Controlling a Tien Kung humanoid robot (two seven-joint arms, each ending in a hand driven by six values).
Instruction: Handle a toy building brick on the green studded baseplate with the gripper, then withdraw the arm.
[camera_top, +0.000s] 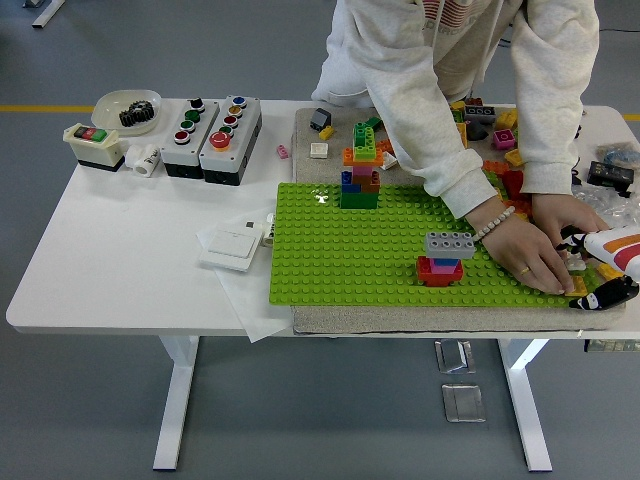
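Note:
The green studded baseplate (340, 250) lies on a grey mat at the table's front right. A tall stack of mixed bricks (360, 172) stands at its far edge. A grey brick (449, 243) sits on a blue and red stack (439, 270) near the front. A person leans over from the far side, one hand (530, 258) pressed flat on the plate's right end, the other hand (548, 213) just behind it. Only my right gripper shows in the head view.
Loose bricks (505, 135) are scattered on the mat behind the plate. My white, orange and black right gripper is at the right edge. Two button boxes (212, 126), a switch box (92, 145), a bowl with a gear (128, 106) and a white wall switch (233, 243) lie to the left.

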